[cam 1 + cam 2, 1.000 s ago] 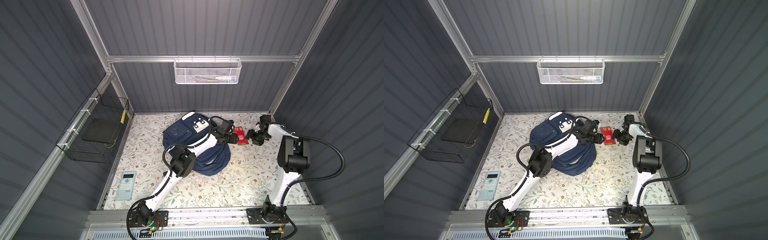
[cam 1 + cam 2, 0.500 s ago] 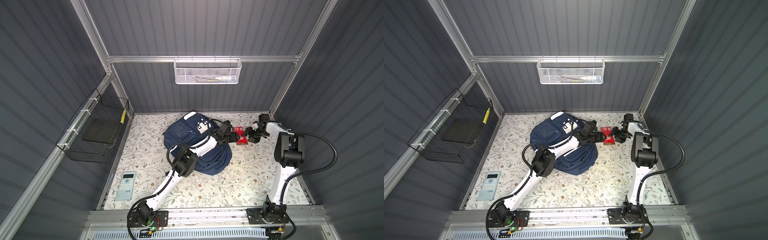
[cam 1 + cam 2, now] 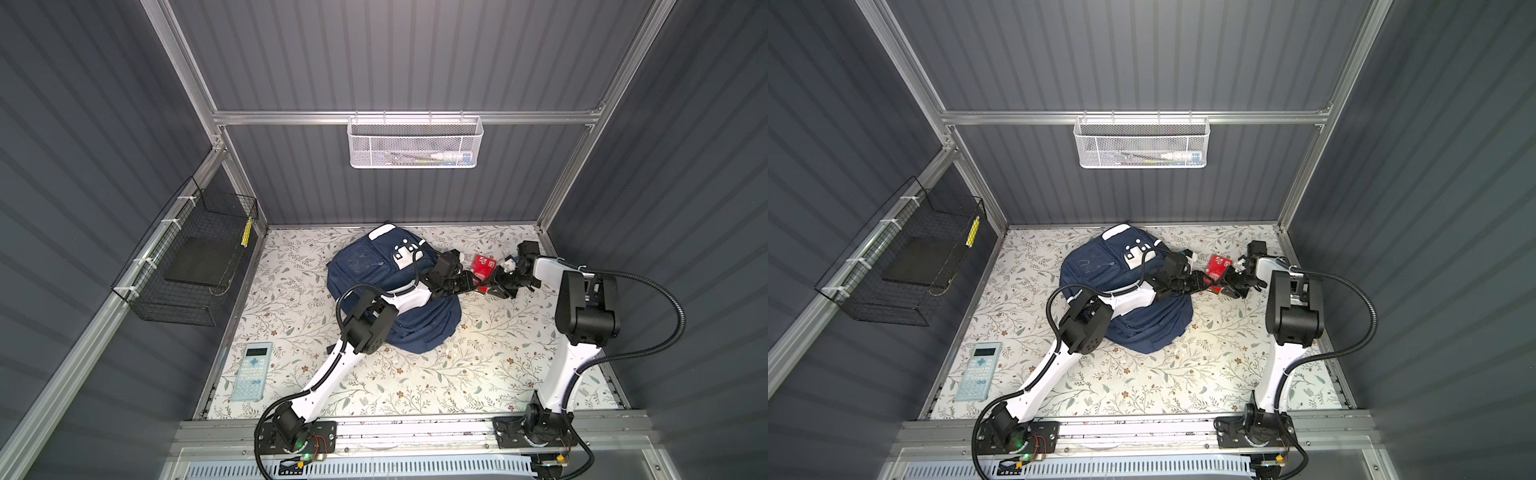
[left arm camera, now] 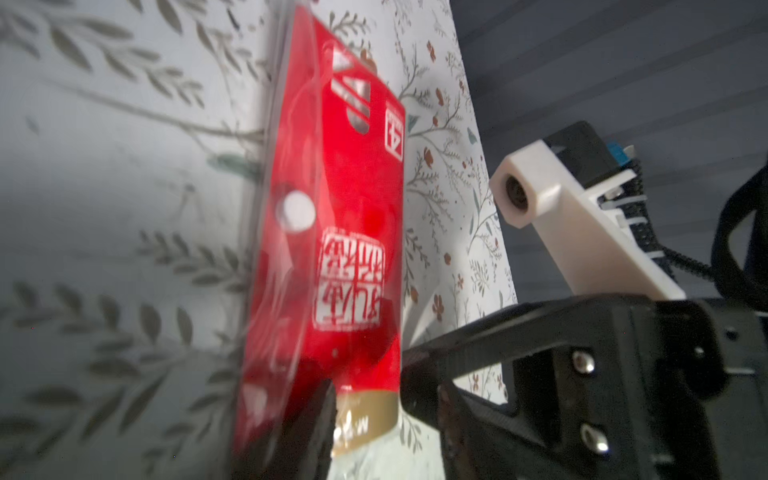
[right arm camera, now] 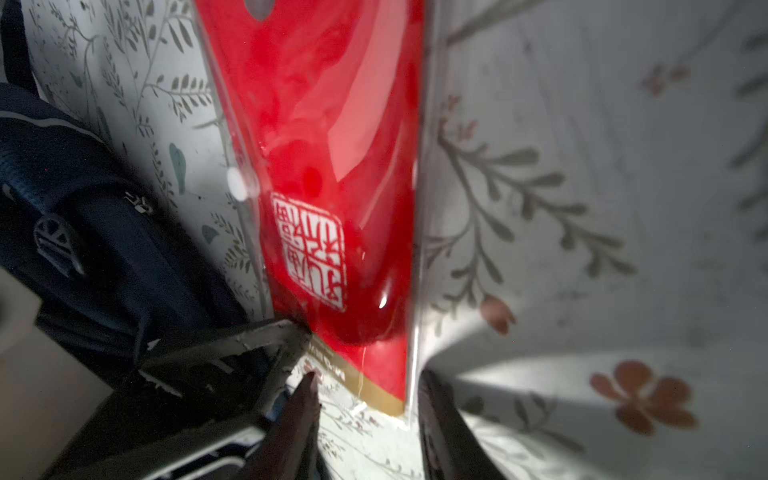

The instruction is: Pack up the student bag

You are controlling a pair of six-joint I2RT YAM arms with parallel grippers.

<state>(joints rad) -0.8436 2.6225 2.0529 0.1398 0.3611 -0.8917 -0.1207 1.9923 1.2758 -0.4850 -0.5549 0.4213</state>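
Observation:
The student bag (image 3: 374,270) (image 3: 1096,266), navy with white patches, lies at the back middle of the floral table; part of it also shows in the right wrist view (image 5: 83,199). Just right of it lies a red packet in clear wrap with a gold end (image 3: 483,266) (image 3: 1219,266) (image 4: 353,232) (image 5: 332,145). My left arm reaches over the bag, and my left gripper (image 3: 469,284) (image 3: 1204,283) (image 4: 382,440) stands open with the packet's gold end between its jaws. Opposite it, my right gripper (image 3: 496,284) (image 3: 1229,284) (image 5: 368,399) is open astride the same end, one finger against the wrap's edge.
A pale blue calculator (image 3: 251,372) (image 3: 978,372) lies at the front left. A black wire basket (image 3: 187,266) hangs on the left wall, and a white mesh basket (image 3: 413,143) holding pens on the back wall. The two grippers' fingers nearly touch at the packet.
Both grippers have closed in on the packet's gold end from either side, and their jaws have narrowed. The bag has not moved.

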